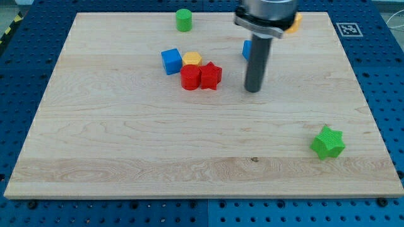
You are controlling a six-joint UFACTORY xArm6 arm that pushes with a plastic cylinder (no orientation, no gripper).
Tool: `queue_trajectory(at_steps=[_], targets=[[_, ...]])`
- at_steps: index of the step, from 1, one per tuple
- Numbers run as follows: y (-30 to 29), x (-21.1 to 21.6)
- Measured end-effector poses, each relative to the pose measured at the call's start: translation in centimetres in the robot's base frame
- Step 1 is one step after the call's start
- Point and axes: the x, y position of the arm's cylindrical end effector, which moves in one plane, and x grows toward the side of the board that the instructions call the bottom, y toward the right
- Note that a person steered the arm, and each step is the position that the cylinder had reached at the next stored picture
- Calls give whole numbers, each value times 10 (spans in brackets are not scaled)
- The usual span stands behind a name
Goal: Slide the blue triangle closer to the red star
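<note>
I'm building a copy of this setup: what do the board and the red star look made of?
Board: pale wood, visible grain lines and a small knot, smooth matte finish. Red star: probably moulded or printed plastic, uniform saturated colour, slight sheen.

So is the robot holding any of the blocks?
No, nothing is held. My tip is a plain rod end resting on the board, right of the red star. The blue block peeks out behind the rod; contact cannot be told.

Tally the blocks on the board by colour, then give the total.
Red: 2, red star, red cylinder
Blue: 2, blue cube, blue block behind the rod
Green: 2, green cylinder, green star
Yellow: 1, yellow block
Orange: 1, orange block
Total: 8
</note>
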Motion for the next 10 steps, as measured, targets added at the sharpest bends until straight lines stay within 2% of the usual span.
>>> queue_trajectory(at_steps=[1,3,5,8,10], targets=[[32,-22],[42,-120],[-2,-118],[21,-83],[-39,-79]])
